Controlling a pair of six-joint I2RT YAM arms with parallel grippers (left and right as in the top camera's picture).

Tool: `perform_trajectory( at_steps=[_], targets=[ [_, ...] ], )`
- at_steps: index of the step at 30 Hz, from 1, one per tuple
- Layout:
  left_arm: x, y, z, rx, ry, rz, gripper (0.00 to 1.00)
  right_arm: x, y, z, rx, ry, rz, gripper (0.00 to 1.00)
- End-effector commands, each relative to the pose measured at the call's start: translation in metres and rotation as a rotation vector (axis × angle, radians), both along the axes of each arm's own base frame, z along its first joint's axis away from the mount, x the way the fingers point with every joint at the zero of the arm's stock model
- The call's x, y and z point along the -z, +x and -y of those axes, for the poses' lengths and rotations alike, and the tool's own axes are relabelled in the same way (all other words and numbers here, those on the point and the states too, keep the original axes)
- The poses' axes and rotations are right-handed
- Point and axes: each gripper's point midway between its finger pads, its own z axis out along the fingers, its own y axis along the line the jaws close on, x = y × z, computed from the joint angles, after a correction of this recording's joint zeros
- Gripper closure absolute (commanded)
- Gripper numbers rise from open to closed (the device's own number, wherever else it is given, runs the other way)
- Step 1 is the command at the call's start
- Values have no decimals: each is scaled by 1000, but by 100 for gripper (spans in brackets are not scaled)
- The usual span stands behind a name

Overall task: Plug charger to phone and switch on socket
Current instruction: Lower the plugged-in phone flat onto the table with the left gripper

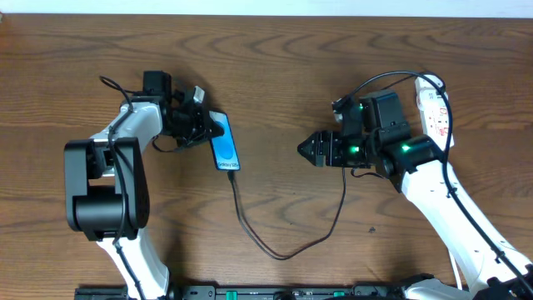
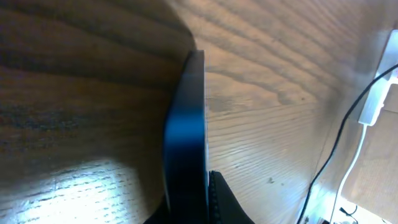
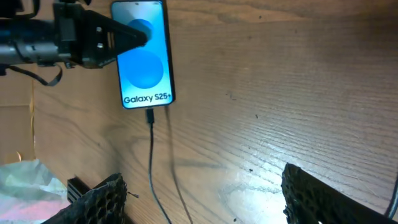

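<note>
Toward the far edge of the bench (image 1: 333,67), left pincer (image 1: 204,125) gripped the black-framed blue-screened phone (image 1: 225,143), thin black charger cable (image 3: 152,155) seemingly seated; right pincer (image 1: 306,151) stood open. Outstanding: switching on the white power strip (image 1: 435,108).

Seemingly a robotics lab bench: left arm (image 1: 133,125) and right arm (image 1: 441,187) mounted along a wood-grain table (image 1: 275,50)

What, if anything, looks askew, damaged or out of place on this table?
Nothing looks damaged or spilled. The phone lies slightly angled, one side pinched by the left gripper. The charger is plugged into it and loops loosely across the table. The right gripper is open.
</note>
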Motion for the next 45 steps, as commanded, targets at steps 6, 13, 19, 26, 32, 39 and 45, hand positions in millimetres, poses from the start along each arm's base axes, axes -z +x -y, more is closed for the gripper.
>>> perform_trajectory(
  at_steps=[6,13,19,26,32,39,45],
  targets=[
    [27,-8,-19,-3,128,-38,92,-2,1,-2,-17,-10,21,24],
    [27,-9,-20,-4,132,-41,78,-2,2,-1,-13,-15,24,24],
    [35,-9,-33,-22,220,-51,73,-2,2,-1,-11,-18,25,23],
    [39,-9,-50,-45,328,-61,68,-1,3,0,-9,-22,26,23],
    [31,-6,-73,-82,459,-55,63,-1,3,0,-11,-23,28,23],
    [20,-6,-89,-115,554,-40,43,-1,3,0,-9,-25,28,22],
    [20,-9,-95,-124,588,-54,41,-1,3,0,-9,-26,27,21]
  ],
)
